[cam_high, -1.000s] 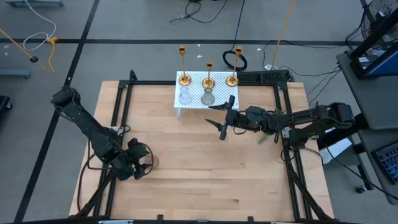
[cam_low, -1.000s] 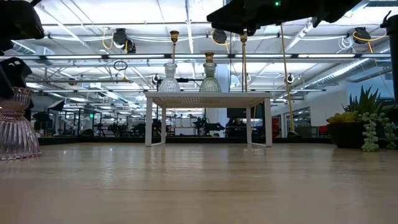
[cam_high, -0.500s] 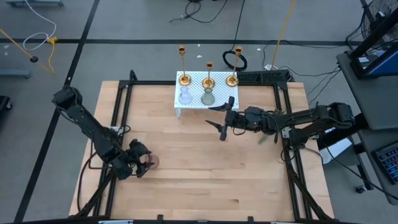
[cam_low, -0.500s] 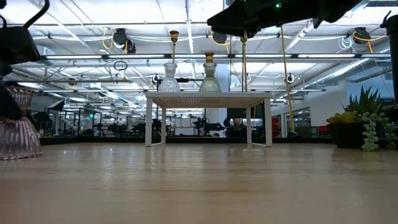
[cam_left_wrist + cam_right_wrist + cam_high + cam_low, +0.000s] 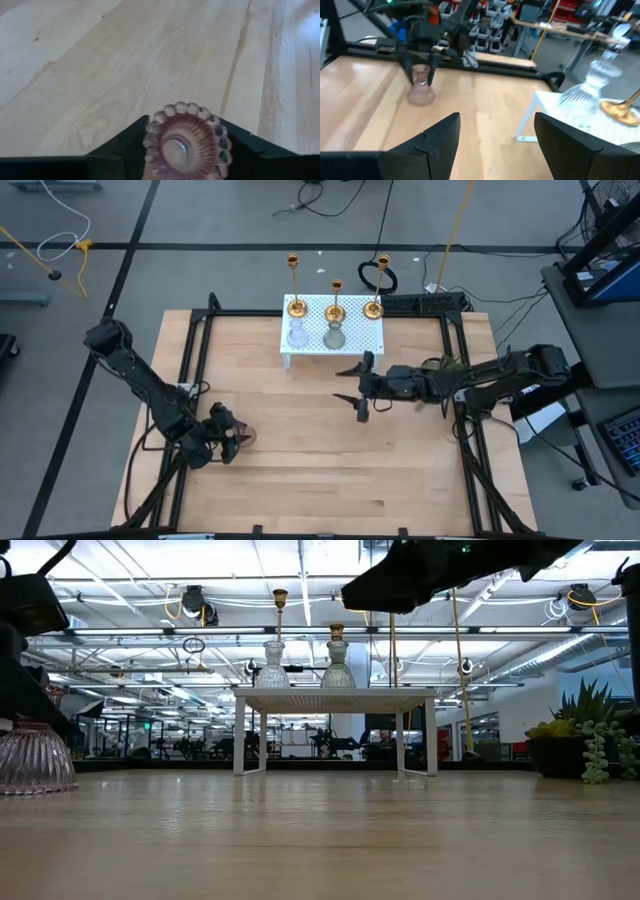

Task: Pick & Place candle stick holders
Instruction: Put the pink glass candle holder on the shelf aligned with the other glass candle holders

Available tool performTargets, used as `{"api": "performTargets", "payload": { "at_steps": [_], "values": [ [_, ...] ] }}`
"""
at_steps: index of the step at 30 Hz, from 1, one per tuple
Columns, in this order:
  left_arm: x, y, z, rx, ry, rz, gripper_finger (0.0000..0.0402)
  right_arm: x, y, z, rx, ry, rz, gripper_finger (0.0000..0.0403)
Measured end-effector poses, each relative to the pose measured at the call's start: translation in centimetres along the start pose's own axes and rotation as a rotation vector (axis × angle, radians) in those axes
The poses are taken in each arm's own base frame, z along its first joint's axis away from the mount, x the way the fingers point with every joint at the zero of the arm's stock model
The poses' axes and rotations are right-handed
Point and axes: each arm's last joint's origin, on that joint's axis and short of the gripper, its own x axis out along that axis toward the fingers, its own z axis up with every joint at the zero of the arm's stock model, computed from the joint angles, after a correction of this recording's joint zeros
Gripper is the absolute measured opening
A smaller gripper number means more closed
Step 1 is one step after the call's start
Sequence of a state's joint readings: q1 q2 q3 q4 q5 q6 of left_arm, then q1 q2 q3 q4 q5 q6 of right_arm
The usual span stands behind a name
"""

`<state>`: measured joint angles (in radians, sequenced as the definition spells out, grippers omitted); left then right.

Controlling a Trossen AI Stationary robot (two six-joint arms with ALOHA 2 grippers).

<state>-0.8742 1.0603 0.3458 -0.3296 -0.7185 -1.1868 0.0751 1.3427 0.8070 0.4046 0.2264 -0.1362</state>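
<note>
Your left tool [image 5: 232,442] has crept closer and now sits around the pink glass holder [image 5: 186,145] near the left side of the wooden surface [image 5: 300,470]. Its fingers are either side of the glass; you probably aren't squeezing yet, though it's hard to tell. Your right tool [image 5: 358,386], wide open and empty, has swung away from the white stand [image 5: 350,340] with the other holders. Next comes the grab.

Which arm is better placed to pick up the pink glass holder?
The left: its gripper already has its fingers on both sides of the pink glass holder. The right gripper is open, mid-table.
</note>
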Motion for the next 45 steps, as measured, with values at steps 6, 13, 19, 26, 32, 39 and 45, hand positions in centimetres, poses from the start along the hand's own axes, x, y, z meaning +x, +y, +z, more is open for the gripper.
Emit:
{"api": "performTargets", "payload": {
  "at_steps": [6,13,19,26,32,39,45],
  "values": [
    [0.2,0.1,0.3,-0.021,-0.029,0.015,0.0134,-0.3,1.1,-0.7,0.022,0.027,0.038,0.0247],
    [1.2,-0.3,2.3,-0.093,-0.130,0.003,0.0158,-0.5,2.5,-3.8,0.079,0.063,0.128,0.0247],
    [2.2,-0.5,5.2,-0.061,-0.273,-0.013,0.0142,0.3,3.6,-6.8,0.175,-0.042,0.171,0.0247],
    [3.0,0.0,8.8,-0.059,-0.401,-0.081,0.0137,2.1,4.5,-9.4,0.230,-0.080,0.173,0.0247],
    [3.5,1.1,10.7,-0.060,-0.468,-0.086,0.0152,3.1,4.9,-10.3,0.255,-0.189,0.171,0.0247],
    [3.8,1.9,11.7,-0.093,-0.486,-0.104,0.0134,4.6,5.2,-9.7,0.214,-0.225,0.165,0.0247],
    [5.0,1.3,12.2,-0.048,-0.511,-0.129,0.0149,5.4,4.5,-8.6,0.212,-0.267,0.137,0.0247]
  ]
}}
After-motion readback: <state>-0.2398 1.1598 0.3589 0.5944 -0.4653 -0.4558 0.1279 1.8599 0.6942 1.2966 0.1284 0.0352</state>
